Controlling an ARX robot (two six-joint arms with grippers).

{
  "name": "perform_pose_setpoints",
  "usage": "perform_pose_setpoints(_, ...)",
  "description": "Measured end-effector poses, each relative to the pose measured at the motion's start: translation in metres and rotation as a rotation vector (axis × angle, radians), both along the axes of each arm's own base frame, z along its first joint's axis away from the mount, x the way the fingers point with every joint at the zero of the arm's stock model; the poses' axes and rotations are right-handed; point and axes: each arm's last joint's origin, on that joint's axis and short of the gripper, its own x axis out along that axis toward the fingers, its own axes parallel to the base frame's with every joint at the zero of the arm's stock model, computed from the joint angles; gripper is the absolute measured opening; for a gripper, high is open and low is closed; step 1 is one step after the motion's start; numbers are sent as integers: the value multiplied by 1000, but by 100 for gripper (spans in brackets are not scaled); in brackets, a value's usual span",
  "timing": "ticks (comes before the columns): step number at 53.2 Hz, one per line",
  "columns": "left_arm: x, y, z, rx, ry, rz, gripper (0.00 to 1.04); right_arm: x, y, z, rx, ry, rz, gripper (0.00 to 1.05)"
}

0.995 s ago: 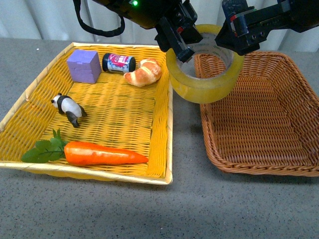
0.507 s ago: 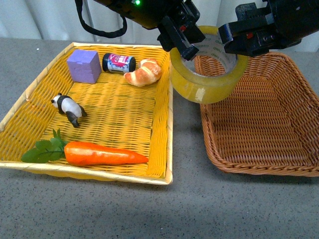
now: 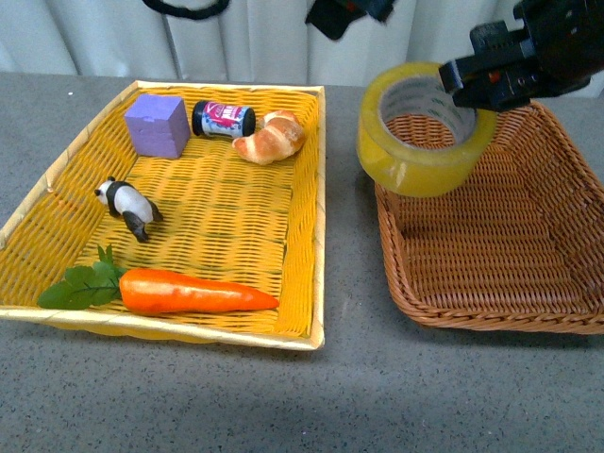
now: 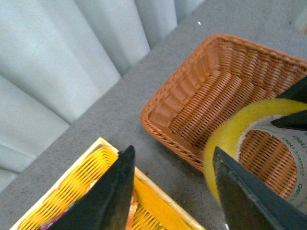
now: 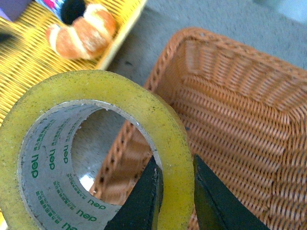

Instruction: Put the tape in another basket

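The tape, a wide yellowish roll with a white printed core, hangs in the air over the left rim of the brown wicker basket. My right gripper is shut on the roll's wall, one finger inside the core and one outside; the right wrist view shows the tape pinched by that gripper above the basket. My left gripper is open and holds nothing, high near the tape; in the front view only a bit of it shows at the top edge.
A bright yellow basket on the left holds a purple block, a small jar, a croissant, a toy panda and a carrot. A strip of grey table separates the two baskets.
The left gripper has let go of the tape and risen almost out of the front view. The right gripper has carried the tape to the right, toward the brown basket.
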Motion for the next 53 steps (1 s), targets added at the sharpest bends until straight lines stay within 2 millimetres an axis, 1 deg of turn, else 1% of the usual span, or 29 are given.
perform_pose_setpoints(4, -2, 12, 7, -12, -15, 42, 67, 4, -11, -11, -6, 28, -28, 14)
perform_pose_setpoints(6, -2, 18, 7, -12, -20, 72, 72, 6, -15, -14, -8, 38, -40, 14)
perform_pose_setpoints(10, -1, 29, 2, -15, -22, 158, 83, 10, -23, -19, -9, 49, -61, 14)
perform_pose_setpoints(15, 2, 49, -8, -28, -18, 324, 99, 16, -31, -23, -4, 55, -82, 14)
perform_pose_setpoints(17, 4, 56, -10, -39, -21, 381, 100, 18, -35, -26, -2, 61, -90, 14)
perform_pose_setpoints(21, 6, 72, -16, -82, -9, 493, 98, 21, -41, -33, -5, 75, -109, 14)
perform_pose_setpoints(22, 6, 74, -16, -91, -4, 502, 98, 22, -43, -36, -7, 81, -115, 14)
perform_pose_setpoints(25, 6, 91, -22, -149, 30, 597, 98, 23, -53, -49, -34, 109, -150, 14)
perform_pose_setpoints(28, 5, 100, -27, -185, 32, 671, 98, 24, -60, -59, -65, 128, -178, 14)
perform_pose_setpoints(32, 4, 106, -30, -195, 27, 735, 98, 24, -64, -69, -66, 145, -182, 14)
perform_pose_setpoints(38, 2, 108, -32, -219, 16, 788, 98, 25, -63, -73, -45, 131, -172, 14)
perform_pose_setpoints(39, 2, 108, -33, -227, 15, 800, 98, 25, -63, -73, -41, 129, -170, 15)
perform_pose_setpoints(43, 1, 108, -34, -223, 6, 834, 98, 26, -64, -72, -18, 110, -180, 30)
perform_pose_setpoints(44, 0, 108, -34, -221, 3, 843, 98, 26, -64, -71, -16, 102, -185, 35)
perform_pose_setpoints(49, -3, 111, -36, -223, -20, 899, 98, 21, -66, -66, -17, 39, -198, 53)
perform_pose_setpoints(53, -6, 112, -37, -234, -38, 941, 98, 16, -67, -60, -20, -5, -223, 64)
